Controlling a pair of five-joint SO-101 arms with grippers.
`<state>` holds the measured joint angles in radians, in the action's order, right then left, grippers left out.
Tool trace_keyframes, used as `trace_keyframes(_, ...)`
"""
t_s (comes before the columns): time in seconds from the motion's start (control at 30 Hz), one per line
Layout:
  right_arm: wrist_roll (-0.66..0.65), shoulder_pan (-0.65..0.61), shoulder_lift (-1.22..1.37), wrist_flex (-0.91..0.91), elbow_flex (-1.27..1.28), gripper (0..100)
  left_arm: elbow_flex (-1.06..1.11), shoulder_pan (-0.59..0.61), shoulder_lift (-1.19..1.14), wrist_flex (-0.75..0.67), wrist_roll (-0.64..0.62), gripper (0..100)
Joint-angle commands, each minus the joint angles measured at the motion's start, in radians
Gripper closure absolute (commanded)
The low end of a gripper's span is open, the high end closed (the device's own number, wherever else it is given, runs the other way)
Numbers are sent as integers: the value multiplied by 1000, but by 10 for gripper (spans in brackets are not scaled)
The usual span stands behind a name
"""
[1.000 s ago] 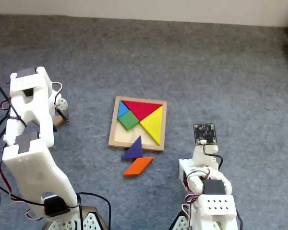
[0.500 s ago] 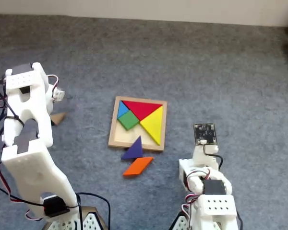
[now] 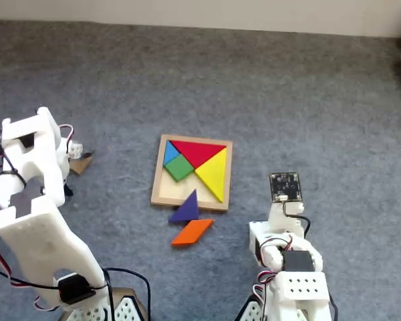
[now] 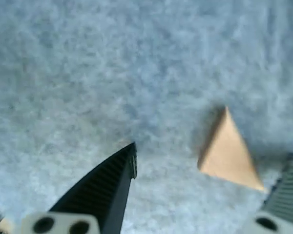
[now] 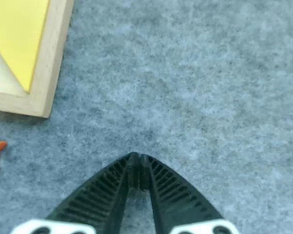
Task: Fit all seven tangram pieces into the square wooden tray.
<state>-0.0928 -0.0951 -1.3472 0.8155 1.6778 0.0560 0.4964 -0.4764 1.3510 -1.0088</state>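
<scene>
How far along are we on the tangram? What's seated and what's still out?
Done: blue, green, red and yellow pieces sit in the tray.
In hand: nothing gripped. The left end effector is open astride the tan triangle on the carpet; the right end effector is shut beside the tray.
Left: the tan triangle, the purple triangle lying across the tray's rim, and the orange parallelogram on the carpet.

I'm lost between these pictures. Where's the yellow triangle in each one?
High view: the yellow triangle sits in the wooden tray's right side.
Right wrist view: it lies inside the tray's corner, beyond the right gripper.
Left wrist view: this one faces a tan triangle on carpet.
Shared landmark: the tray's rim.
</scene>
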Motion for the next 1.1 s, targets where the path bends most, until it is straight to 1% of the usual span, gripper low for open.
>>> trace_keyframes(0.0, 2, 12, -12, -22, 31, 968, 42, 4, 51, -107, -11, 675)
trace_keyframes(0.27, 2, 12, -12, -22, 31, 968, 51, -13, 53, -166, -5, 885)
trace_keyframes(0.33, 2, 12, -12, -22, 31, 968, 47, -27, 53, -169, -3, 917)
trace_keyframes(0.43, 2, 12, -12, -22, 31, 968, 44, -73, 54, -169, 15, 923)
trace_keyframes(0.53, 2, 12, -12, -21, 31, 968, 44, -140, 54, -169, 120, 926)
trace_keyframes(0.73, 2, 12, -12, -21, 31, 968, 42, -286, 64, -169, 272, 926)
trace_keyframes(0.87, 2, 12, -12, -21, 31, 968, -44, -361, 53, -169, 397, 926)
trace_keyframes(1.07, 2, 12, -12, -21, 31, 968, -194, -443, 53, -169, 494, 924)
